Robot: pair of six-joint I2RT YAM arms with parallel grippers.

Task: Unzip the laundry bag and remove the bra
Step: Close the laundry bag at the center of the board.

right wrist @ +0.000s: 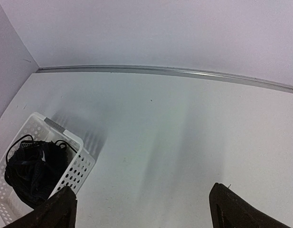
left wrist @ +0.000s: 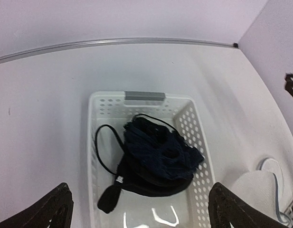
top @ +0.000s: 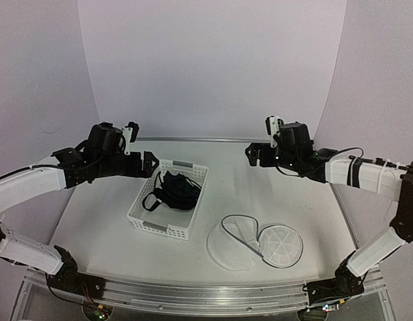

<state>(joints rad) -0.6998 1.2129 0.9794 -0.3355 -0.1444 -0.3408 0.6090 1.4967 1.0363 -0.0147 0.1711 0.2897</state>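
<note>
**Bra in the basket, both grippers free**

The bra (top: 171,190) lies bundled inside the white basket (top: 167,231), left of centre. The laundry bag (top: 254,245) lies collapsed on the table (top: 293,200), near and to the right, and it looks unzipped and empty.

The left gripper (top: 140,148) hovers over the basket and the right gripper (top: 262,142) hangs far right. On both, the fingers are spread wide and hold nothing.

The bra should be light, soft and limp. I would grip the thick bunched middle, because a thin strap may slip or catch in the basket holes.
</note>
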